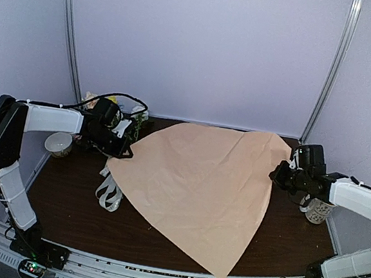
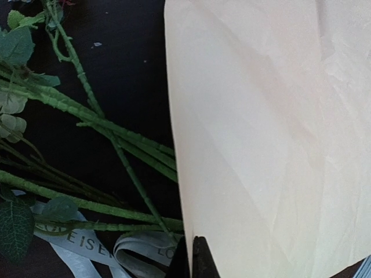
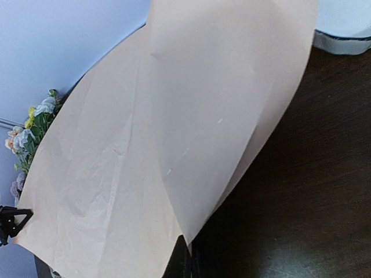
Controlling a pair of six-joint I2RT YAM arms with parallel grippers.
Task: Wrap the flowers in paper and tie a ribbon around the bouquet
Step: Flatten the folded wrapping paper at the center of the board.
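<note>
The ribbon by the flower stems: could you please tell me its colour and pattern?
Cream-white ribbon with dark printed lettering; clearest in the left wrist view.

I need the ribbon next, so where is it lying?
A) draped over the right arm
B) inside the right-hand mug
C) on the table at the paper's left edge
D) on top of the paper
C: the ribbon lies looped on the dark table at the left edge of the paper, near the left gripper.
</note>
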